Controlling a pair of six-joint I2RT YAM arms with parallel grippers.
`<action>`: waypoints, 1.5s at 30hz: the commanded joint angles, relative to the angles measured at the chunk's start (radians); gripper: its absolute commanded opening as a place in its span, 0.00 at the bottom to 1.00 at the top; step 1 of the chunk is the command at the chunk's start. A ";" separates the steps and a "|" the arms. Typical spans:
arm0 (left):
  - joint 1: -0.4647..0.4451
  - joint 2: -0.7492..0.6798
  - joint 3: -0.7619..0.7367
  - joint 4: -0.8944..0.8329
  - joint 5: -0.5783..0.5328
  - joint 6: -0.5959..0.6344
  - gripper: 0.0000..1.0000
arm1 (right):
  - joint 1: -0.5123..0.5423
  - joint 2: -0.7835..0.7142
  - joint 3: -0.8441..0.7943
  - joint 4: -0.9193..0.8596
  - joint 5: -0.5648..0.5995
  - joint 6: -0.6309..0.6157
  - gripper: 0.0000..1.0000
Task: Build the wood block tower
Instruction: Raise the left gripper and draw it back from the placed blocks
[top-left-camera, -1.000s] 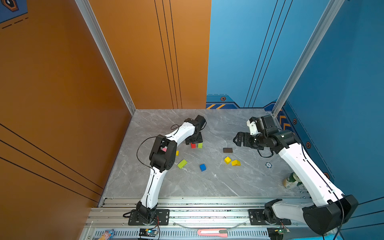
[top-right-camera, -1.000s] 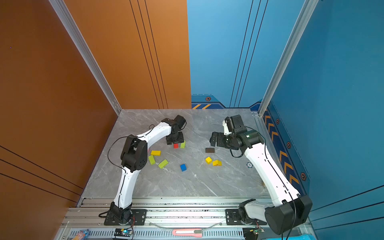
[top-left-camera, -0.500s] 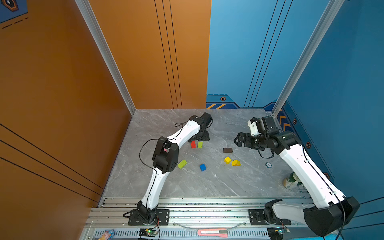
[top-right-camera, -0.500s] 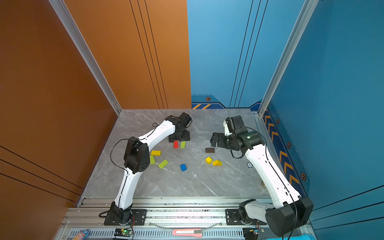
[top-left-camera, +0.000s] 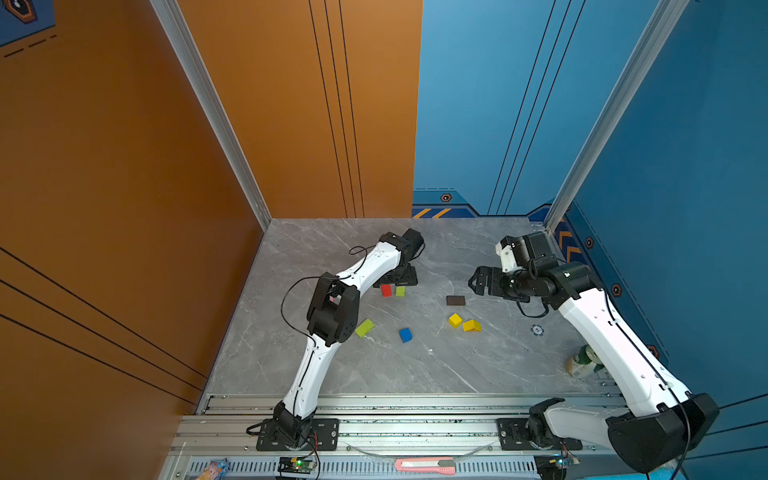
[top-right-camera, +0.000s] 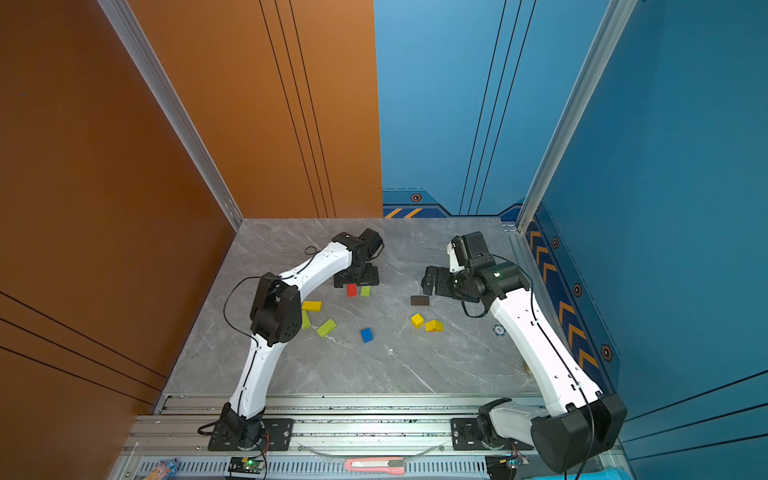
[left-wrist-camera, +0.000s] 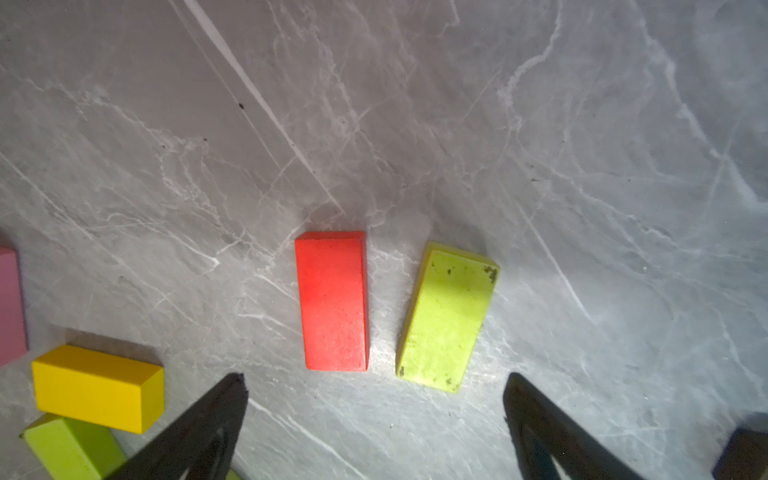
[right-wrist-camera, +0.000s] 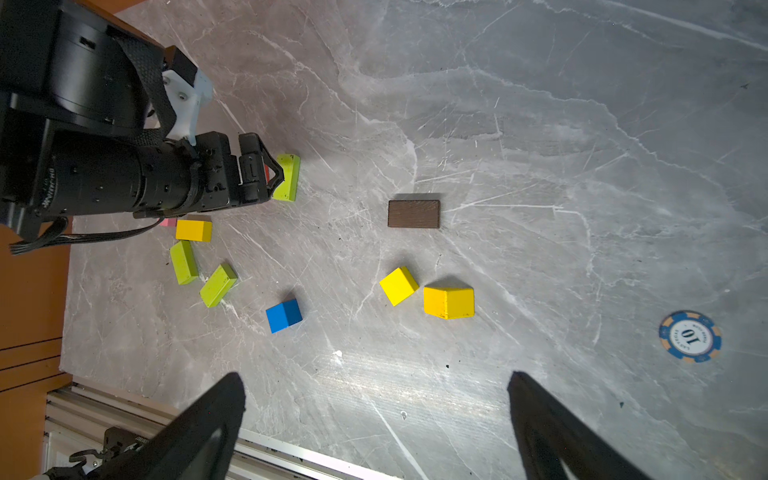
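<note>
Painted wood blocks (right-wrist-camera: 284, 316) scattered, lying flat

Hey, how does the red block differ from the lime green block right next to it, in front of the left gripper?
Colour: the red block is bright red, the lime block yellow-green. Paint: the red block looks clean, the lime block has dark chipped specks. Pose: the lime block lies skewed, not parallel to the red block. Both are similar bars lying flat on the table, not touching.
</note>
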 joint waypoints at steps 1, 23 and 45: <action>-0.004 0.034 0.009 -0.036 -0.018 -0.004 0.98 | -0.006 -0.025 -0.015 -0.037 0.036 -0.008 1.00; -0.008 0.091 0.036 -0.034 -0.009 -0.005 0.98 | -0.031 -0.033 -0.020 -0.047 0.038 -0.026 1.00; -0.006 0.130 0.067 -0.035 0.045 0.007 0.91 | -0.041 -0.008 -0.021 -0.044 0.023 -0.024 1.00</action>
